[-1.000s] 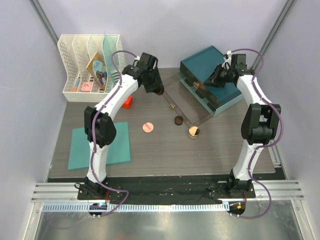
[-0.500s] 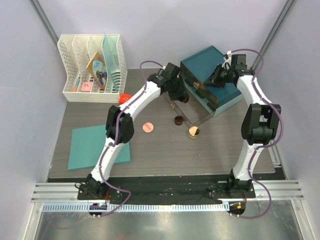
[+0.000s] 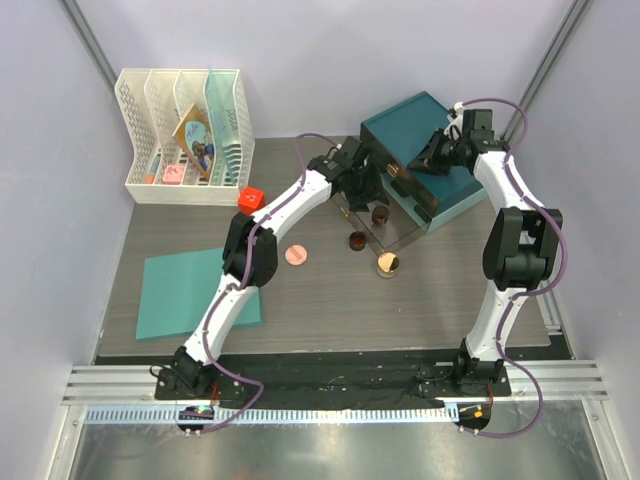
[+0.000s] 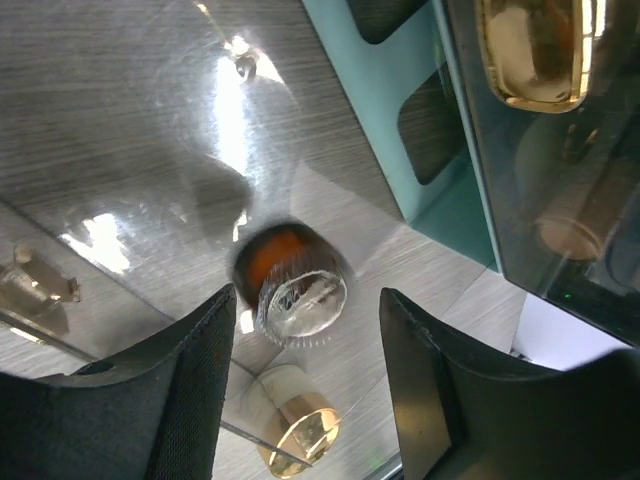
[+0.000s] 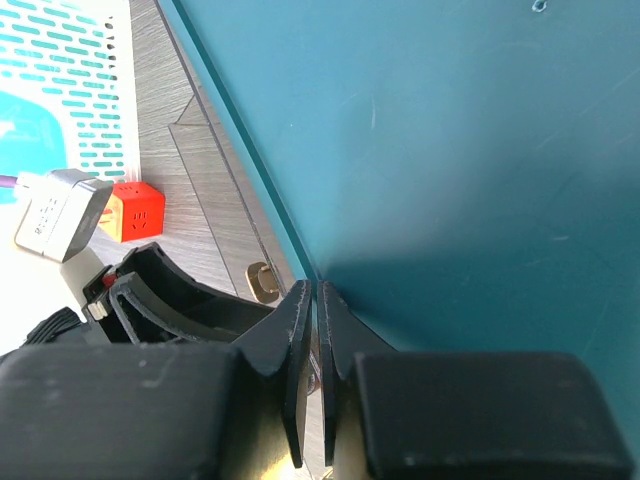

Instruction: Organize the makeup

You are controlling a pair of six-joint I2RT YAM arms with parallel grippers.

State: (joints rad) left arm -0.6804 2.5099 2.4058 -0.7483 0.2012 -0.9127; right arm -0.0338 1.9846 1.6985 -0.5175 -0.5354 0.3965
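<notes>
My left gripper (image 3: 373, 196) (image 4: 306, 312) is open over the clear door panel (image 3: 395, 228) of the teal case (image 3: 430, 140). A dark brown jar (image 3: 380, 213) (image 4: 290, 283) with a clear lid sits on that panel just beyond the fingertips, free of both fingers. A second dark brown jar (image 3: 355, 240), a gold-lidded jar (image 3: 387, 264) (image 4: 301, 430) and a pink compact (image 3: 294, 254) stand on the table nearby. My right gripper (image 3: 432, 158) (image 5: 320, 300) is shut to a thin slit at the front edge of the case's top (image 5: 470, 140). The tube, bottle and sticks are out of view.
A white rack (image 3: 150, 110) with a picture card stands at the back left. A red cube (image 3: 250, 198) lies in front of it. A flat teal mat (image 3: 170, 295) lies at the near left. Gold handles (image 4: 532, 50) mark the case's front.
My left arm swung right from the rack side to the case with the dark brown jar. It has let the jar go on the clear panel. The right arm has not moved.
</notes>
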